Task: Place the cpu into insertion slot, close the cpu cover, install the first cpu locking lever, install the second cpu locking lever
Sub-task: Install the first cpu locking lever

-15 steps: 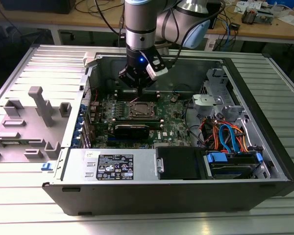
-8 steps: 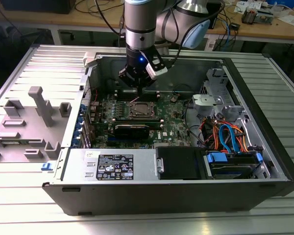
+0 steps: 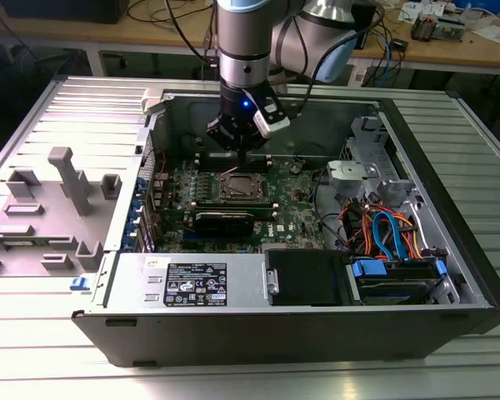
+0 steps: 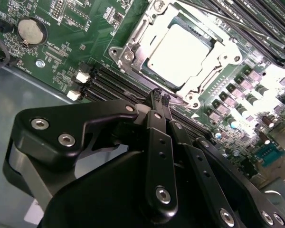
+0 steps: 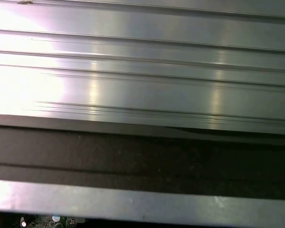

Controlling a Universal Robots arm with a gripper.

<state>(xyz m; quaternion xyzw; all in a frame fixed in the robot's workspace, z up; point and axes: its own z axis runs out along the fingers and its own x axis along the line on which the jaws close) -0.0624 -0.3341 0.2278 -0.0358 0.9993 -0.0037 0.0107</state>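
We see the gripper [image 4: 160, 96], fingers pinched together holding nothing, above the cpu [image 4: 179, 53] already seated under the cpu cover [image 4: 133, 50] at the second wrist view's upper centre, likely poised to work a locking lever.

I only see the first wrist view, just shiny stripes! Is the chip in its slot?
Observer: Yes. In the second wrist view, the cpu sits in the slot.
Operator: Is the cover down?
Observer: It looks so. The cover lies flat around the cpu.
Operator: Where's the pincer?
Observer: In the exterior view, the pincer hangs over the board, close beside the slot.
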